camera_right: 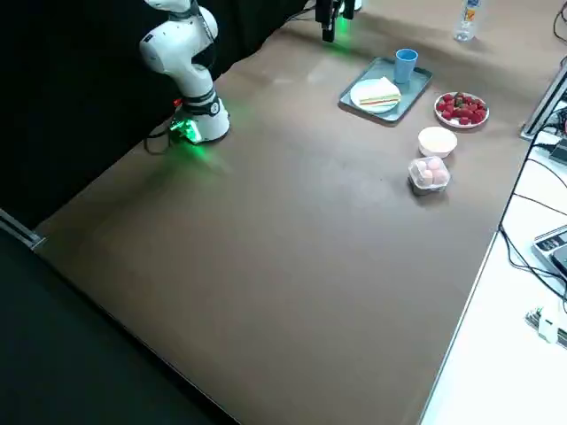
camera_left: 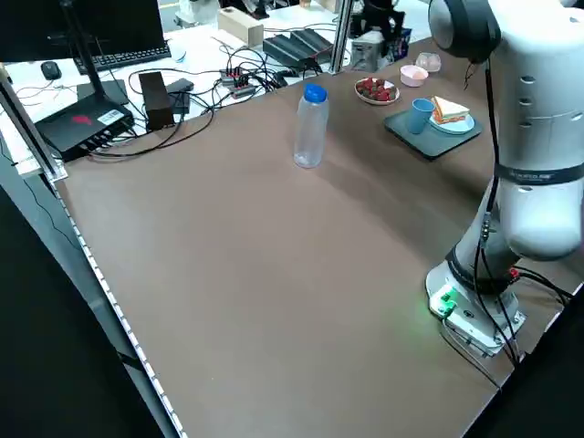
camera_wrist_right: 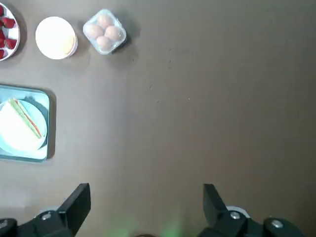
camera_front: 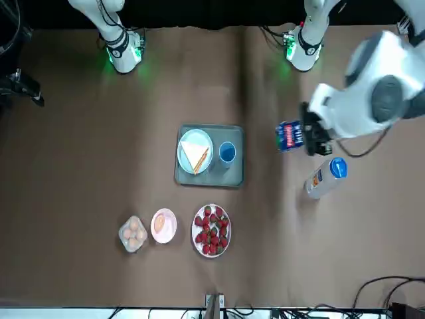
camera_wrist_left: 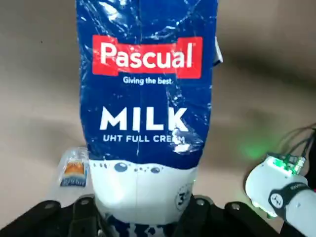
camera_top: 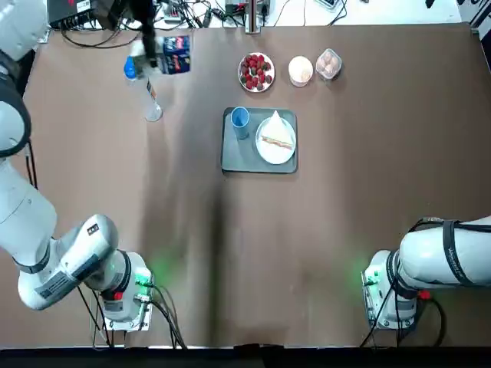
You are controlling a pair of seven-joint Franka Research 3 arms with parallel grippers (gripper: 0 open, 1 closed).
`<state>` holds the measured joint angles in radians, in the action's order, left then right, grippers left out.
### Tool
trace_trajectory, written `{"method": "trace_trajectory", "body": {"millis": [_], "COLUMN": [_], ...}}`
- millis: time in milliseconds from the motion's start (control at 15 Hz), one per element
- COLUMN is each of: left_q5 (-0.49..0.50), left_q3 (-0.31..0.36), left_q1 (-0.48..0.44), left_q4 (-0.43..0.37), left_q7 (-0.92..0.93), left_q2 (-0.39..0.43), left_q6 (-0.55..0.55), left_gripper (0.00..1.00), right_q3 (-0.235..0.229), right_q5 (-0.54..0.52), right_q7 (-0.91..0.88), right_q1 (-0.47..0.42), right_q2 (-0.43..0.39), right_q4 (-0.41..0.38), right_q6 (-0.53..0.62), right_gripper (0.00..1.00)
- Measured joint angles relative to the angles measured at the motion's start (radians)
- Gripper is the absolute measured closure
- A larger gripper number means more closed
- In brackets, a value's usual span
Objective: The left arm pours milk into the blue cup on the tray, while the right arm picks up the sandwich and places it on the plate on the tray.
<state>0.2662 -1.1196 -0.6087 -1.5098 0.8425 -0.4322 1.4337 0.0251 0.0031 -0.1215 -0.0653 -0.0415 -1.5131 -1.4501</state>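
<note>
My left gripper (camera_top: 153, 47) is shut on the milk (camera_top: 176, 54), a blue and white carton, at the far left of the table and well left of the tray (camera_top: 230, 157). The left wrist view shows the milk (camera_wrist_left: 148, 98) clamped between both fingers (camera_wrist_left: 83, 213). On the grey-blue tray stand the blue cup (camera_top: 240, 119) and the white plate (camera_top: 265, 149). The sandwich (camera_top: 278, 141) lies on that plate. My right gripper (camera_wrist_right: 145, 207) hangs open and empty high over the right of the table, far from the tray (camera_wrist_right: 42, 94).
A clear bottle (camera_top: 144, 86) with a blue cap stands just beside the held carton. Behind the tray sit a dish of strawberries (camera_top: 256, 71), a small pale bowl (camera_top: 301, 69) and a clear box of eggs (camera_top: 328, 64). Cables and equipment line the far edge.
</note>
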Motion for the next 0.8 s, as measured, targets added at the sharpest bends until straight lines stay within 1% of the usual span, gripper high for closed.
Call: {"method": "trace_trajectory", "body": {"millis": [67,133,333,533,667,800], "left_q5": [-0.029,-0.091,-0.187,-0.244,-0.259,-0.266], "left_q3": [-0.019,-0.045,-0.051,-0.049,-0.045,-0.021], "left_q1": [-0.065,-0.192,-0.356,-0.493,-0.570,-0.620], "left_q4": [0.002,0.003,0.003,-0.001,-0.007,-0.012], "left_q7": [0.054,0.170,0.364,0.552,0.655,0.749], "left_q2": [0.000,-0.001,-0.008,-0.036,-0.079,-0.139], "left_q6": [-0.007,-0.020,-0.034,-0.044,-0.050,-0.052], "left_gripper": [0.50,0.50,0.52,0.52,0.52,0.52], "right_q3": [-0.002,-0.005,-0.004,-0.003,-0.003,-0.002], "right_q5": [-0.001,-0.004,-0.009,-0.012,-0.013,-0.014], "right_q7": [0.000,0.000,0.000,0.000,0.000,0.000], "right_q1": [0.000,0.000,0.001,0.003,0.004,0.004], "right_q2": [0.000,0.000,0.000,0.001,0.005,0.008], "right_q4": [0.000,0.001,0.001,-0.003,-0.005,-0.005], "right_q6": [-0.008,-0.017,-0.018,-0.022,-0.034,-0.037], "right_gripper": [0.00,0.00,0.00,0.00,0.00,0.00]}}
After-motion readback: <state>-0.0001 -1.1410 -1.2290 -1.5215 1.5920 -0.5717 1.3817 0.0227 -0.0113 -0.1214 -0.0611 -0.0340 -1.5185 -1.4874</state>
